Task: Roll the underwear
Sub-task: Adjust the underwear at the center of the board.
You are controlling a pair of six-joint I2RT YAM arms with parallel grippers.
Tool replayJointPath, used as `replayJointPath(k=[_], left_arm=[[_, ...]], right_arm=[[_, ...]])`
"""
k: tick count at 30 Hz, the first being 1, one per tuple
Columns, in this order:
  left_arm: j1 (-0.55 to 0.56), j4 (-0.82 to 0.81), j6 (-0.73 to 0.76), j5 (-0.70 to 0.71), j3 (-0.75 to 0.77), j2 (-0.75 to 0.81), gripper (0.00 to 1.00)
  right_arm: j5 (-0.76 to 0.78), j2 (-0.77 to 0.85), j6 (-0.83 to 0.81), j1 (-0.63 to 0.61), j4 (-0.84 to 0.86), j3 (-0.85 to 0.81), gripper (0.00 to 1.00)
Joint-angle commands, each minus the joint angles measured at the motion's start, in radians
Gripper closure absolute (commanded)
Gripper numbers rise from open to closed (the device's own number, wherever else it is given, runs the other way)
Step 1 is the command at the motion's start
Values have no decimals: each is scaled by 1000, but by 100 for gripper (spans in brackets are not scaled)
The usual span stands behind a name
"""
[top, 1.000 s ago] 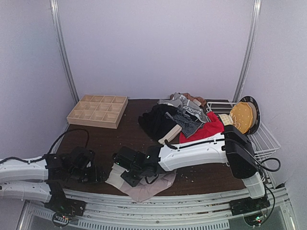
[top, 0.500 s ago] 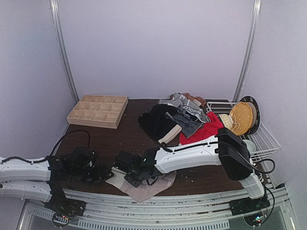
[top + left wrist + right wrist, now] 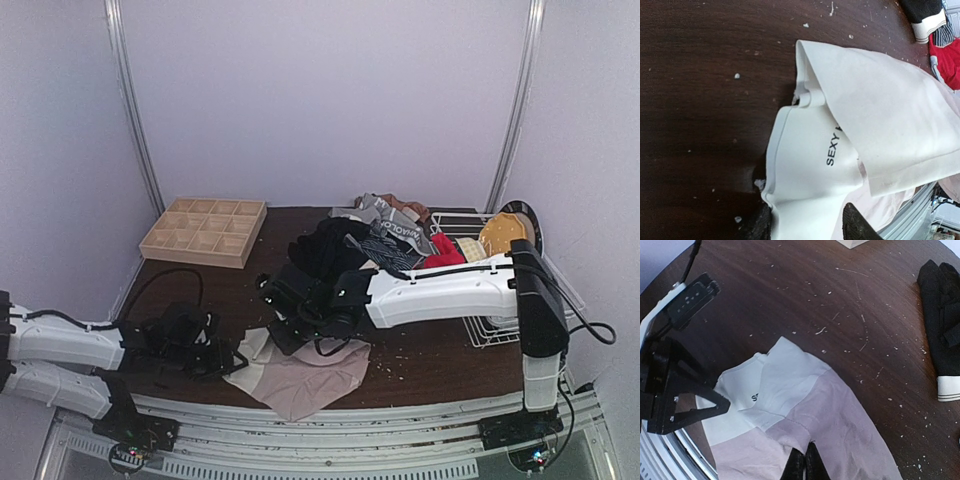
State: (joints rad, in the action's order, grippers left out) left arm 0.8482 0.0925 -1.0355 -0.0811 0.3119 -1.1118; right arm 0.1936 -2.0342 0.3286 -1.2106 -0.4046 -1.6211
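Left wrist view first: the left gripper (image 3: 807, 226) sits low over the dark brown wooden tabletop (image 3: 700, 100) at the left end of the pale pink-beige cloth briefs (image 3: 885, 110). Its two black fingers (image 3: 762, 226) stand apart, one on each side of the near edge of the cream waistband (image 3: 805, 170), which carries printed lettering. I can't tell whether they press the cloth yet. To my eye it is there to pin or catch that end, so the roll has a firm start.

The briefs lie spread near the front edge of the table, one flap folded over the waistband. Over their middle hangs the right gripper (image 3: 802, 465) with its fingers pressed together. I can't make out whether any cloth is caught between them. I'd guess it is placed there to turn the fabric over on itself.

The tabletop is dusted with small white crumbs. At the back left stands a pale wooden grid tray (image 3: 205, 230), well apart from the work. Right of centre a heap waits: black briefs (image 3: 325, 250), grey-striped briefs (image 3: 392, 248) and red briefs (image 3: 445, 252). A white wire basket (image 3: 495, 330) sits at the right edge. Plain lilac walls (image 3: 320, 100) and thin metal poles (image 3: 135, 130) close the space in.
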Motion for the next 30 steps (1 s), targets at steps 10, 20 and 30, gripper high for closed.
replayJointPath(k=[10, 20, 30], left_arm=[[-4, 108, 125, 40, 49, -159, 100], [-140, 116, 298, 9, 201, -360, 100], [-146, 138, 258, 30, 161, -355, 100]], right_arm=[[-67, 65, 218, 217, 136, 173, 100], [-62, 76, 192, 331, 142, 182, 100], [-86, -139, -2, 348, -73, -200, 100]])
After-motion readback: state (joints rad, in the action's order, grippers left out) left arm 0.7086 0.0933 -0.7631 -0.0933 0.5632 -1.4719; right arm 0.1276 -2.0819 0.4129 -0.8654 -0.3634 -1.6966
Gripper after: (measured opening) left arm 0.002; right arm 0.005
